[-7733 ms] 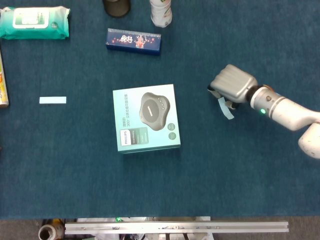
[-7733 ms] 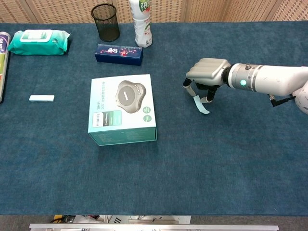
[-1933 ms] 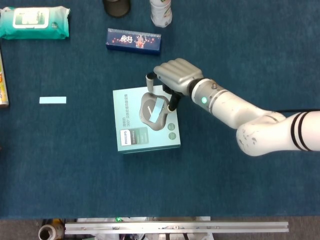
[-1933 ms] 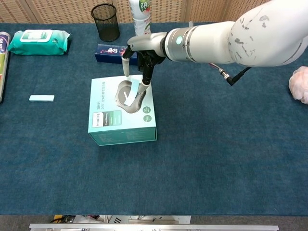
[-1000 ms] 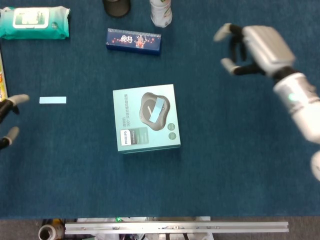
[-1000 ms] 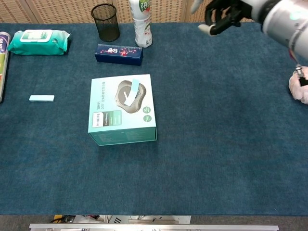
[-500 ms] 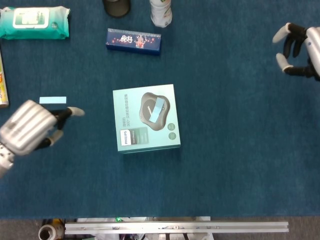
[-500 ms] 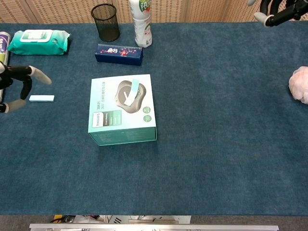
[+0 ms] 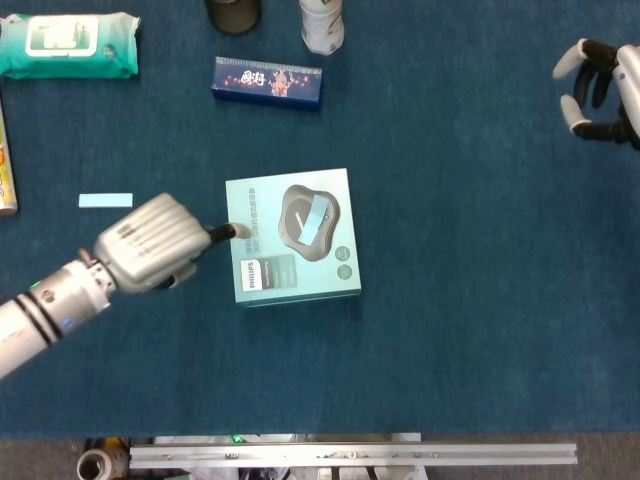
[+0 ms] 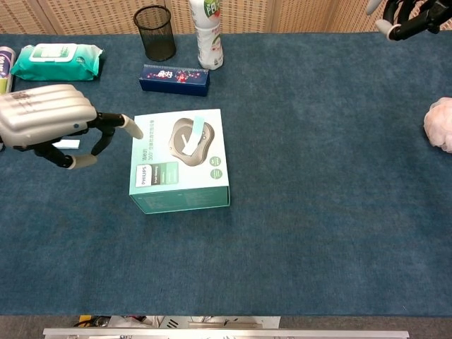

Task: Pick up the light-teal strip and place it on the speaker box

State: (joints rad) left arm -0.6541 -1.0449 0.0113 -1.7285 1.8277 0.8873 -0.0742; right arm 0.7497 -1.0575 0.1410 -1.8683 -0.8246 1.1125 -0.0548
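The speaker box (image 9: pixel 293 236) (image 10: pixel 179 160) sits mid-table, teal with a grey speaker pictured on its lid. One light-teal strip (image 9: pixel 316 217) (image 10: pixel 193 134) lies slanted on that picture, touched by neither hand. A second pale strip (image 9: pixel 105 200) lies on the cloth to the left; the chest view shows only a sliver of it (image 10: pixel 69 144) behind my left hand. My left hand (image 9: pixel 150 243) (image 10: pixel 49 116) hovers just left of the box, fingers apart and holding nothing, one fingertip by the box's left edge. My right hand (image 9: pixel 600 92) (image 10: pixel 406 18) is at the far upper right, open and holding nothing.
At the back stand a wipes pack (image 9: pixel 68 45), a dark blue carton (image 9: pixel 266 82), a mesh pen cup (image 10: pixel 155 33) and a bottle (image 10: pixel 205 32). A pink object (image 10: pixel 439 124) shows at the right edge. A colourful item (image 9: pixel 6 165) lies at the left edge.
My left hand has swept right from the table's left edge, past the loose strip, up to the box's left side. The right hand has risen well above the table. The strip on the box was set down there by my right hand.
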